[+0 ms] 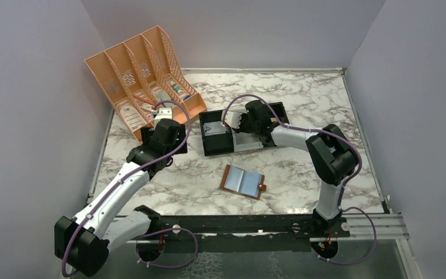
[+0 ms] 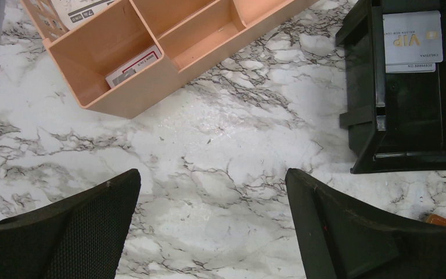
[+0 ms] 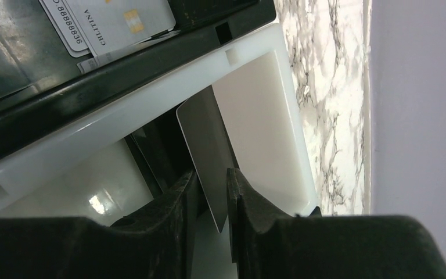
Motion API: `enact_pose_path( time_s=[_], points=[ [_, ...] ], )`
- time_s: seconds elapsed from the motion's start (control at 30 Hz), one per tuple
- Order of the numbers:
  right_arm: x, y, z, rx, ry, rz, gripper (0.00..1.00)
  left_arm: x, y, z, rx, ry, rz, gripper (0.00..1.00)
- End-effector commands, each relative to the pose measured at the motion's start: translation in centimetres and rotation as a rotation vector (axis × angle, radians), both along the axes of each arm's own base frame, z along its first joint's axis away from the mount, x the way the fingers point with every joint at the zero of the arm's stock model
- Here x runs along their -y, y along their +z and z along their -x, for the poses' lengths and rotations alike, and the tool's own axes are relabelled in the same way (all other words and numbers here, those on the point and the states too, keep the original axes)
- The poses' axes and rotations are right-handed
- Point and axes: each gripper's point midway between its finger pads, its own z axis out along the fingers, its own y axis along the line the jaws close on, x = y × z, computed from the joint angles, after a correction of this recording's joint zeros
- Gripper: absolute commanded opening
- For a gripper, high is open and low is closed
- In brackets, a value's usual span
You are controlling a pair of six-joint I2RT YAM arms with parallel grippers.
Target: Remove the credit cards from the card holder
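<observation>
Fingers (image 3: 177,209) of the right gripper (image 3: 213,177), narrowly parted, flank a grey credit card (image 3: 206,139) standing edgewise over the white tray (image 3: 255,87); whether they clamp it cannot be told. Two more cards (image 2: 412,40) lie in the adjoining black tray (image 2: 363,87) at the centre of the table (image 1: 302,99). Toward the near edge, the card holder (image 1: 243,182) lies spread open. Near the left edge, the left gripper (image 2: 212,174) hangs wide open and empty.

Bright, even overhead light; soft shadows; faint glare on the marble table (image 2: 220,125); close foreground slightly blurred.
</observation>
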Motion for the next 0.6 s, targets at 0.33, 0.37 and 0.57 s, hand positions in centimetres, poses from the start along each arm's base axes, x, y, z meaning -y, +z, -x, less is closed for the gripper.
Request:
enact_pose_path(
  time_s=[0.33,0.37,0.57],
  points=[
    [-0.8,0.3,0.7,-0.045,0.037,-0.031,0.3,-0.6,-0.9,0.3,-0.03,0.008,-0.031,0.99],
    [-0.9,0.5,0.7,-0.046,0.031,-0.042,0.31,-0.6,-0.9,0.2,-0.031,0.008,-0.031,0.99],
    [-1.2,2.0,1.0,-0.046,0.004,-0.123,0.33,-0.6,-0.9,0.3,-0.029,0.008,-0.031,0.99]
  ],
)
